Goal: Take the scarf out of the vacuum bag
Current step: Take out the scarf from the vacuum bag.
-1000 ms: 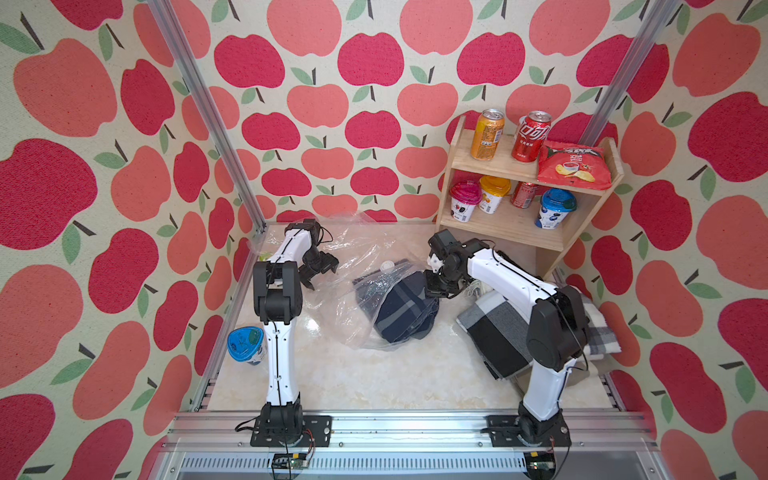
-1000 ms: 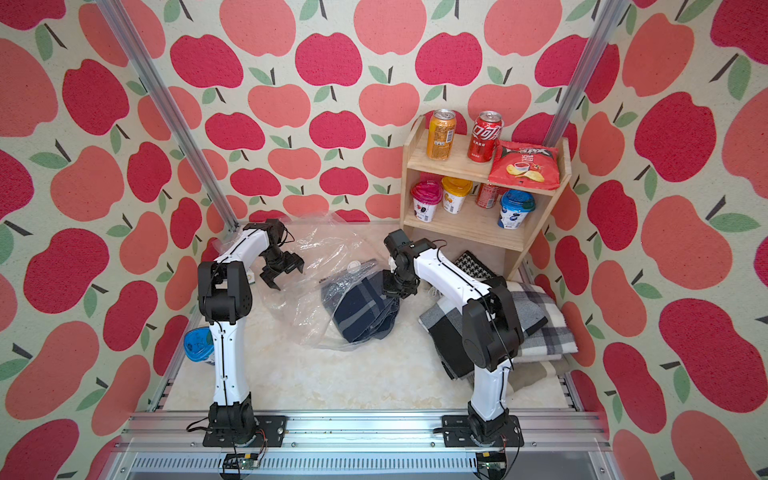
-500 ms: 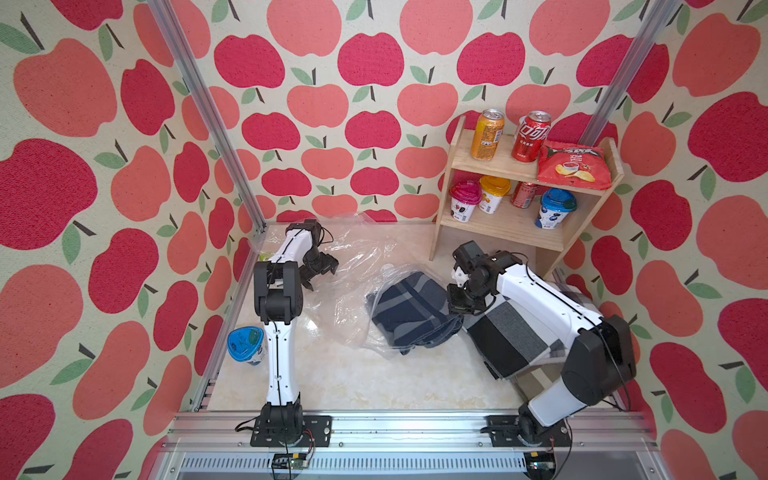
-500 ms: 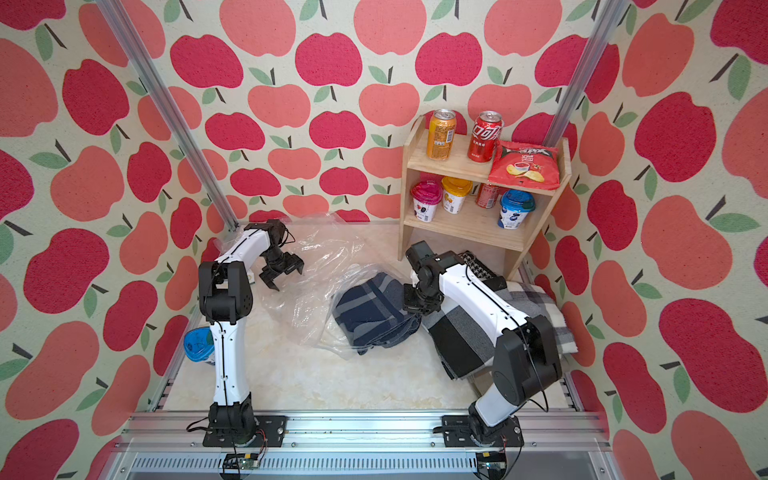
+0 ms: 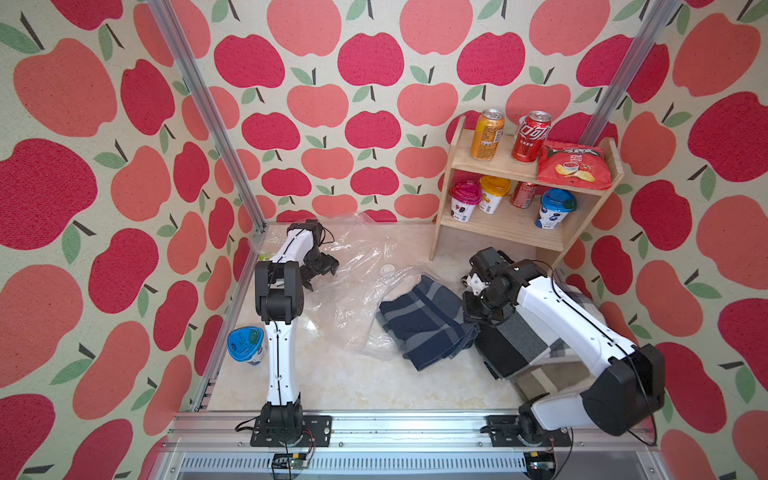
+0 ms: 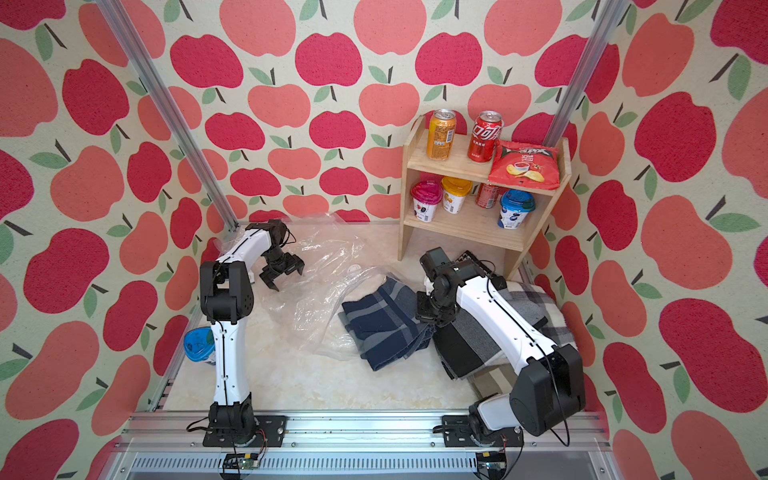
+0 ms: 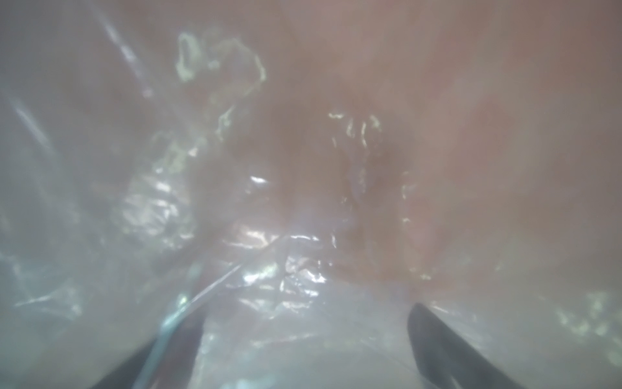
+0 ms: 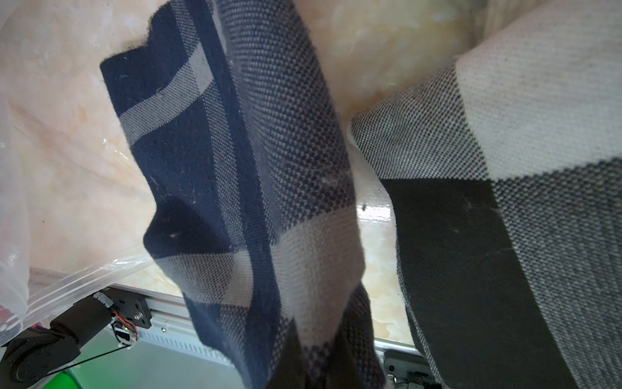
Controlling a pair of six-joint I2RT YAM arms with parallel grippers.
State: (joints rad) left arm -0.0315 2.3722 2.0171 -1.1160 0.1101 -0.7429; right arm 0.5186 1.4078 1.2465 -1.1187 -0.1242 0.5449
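Note:
The scarf (image 5: pixel 419 320) (image 6: pixel 384 326) is navy plaid and folded. It lies on the marble floor to the right of the vacuum bag (image 5: pixel 353 291) (image 6: pixel 316 299), with crinkly film over its left corner only. The bag's white valve (image 5: pixel 387 269) faces up. My right gripper (image 5: pixel 473 322) (image 6: pixel 428 320) is shut on the scarf's right edge; in the right wrist view the scarf (image 8: pixel 235 168) hangs from the right gripper (image 8: pixel 319 367). My left gripper (image 5: pixel 320 274) (image 6: pixel 282 274) stands open at the bag's left end. In the left wrist view the bag's blurred plastic (image 7: pixel 269 235) fills the frame beyond the left gripper (image 7: pixel 308 323).
A pile of grey and black checked scarves (image 5: pixel 536 345) lies under my right arm. A wooden shelf (image 5: pixel 498 228) with cans, cups and a chip bag stands at the back right. A blue-lidded cup (image 5: pixel 246 345) sits by the left wall.
My right gripper has pulled the scarf to the right, out of the bag's mouth and towards the checked pile. The bag has flattened. The left arm has not moved.

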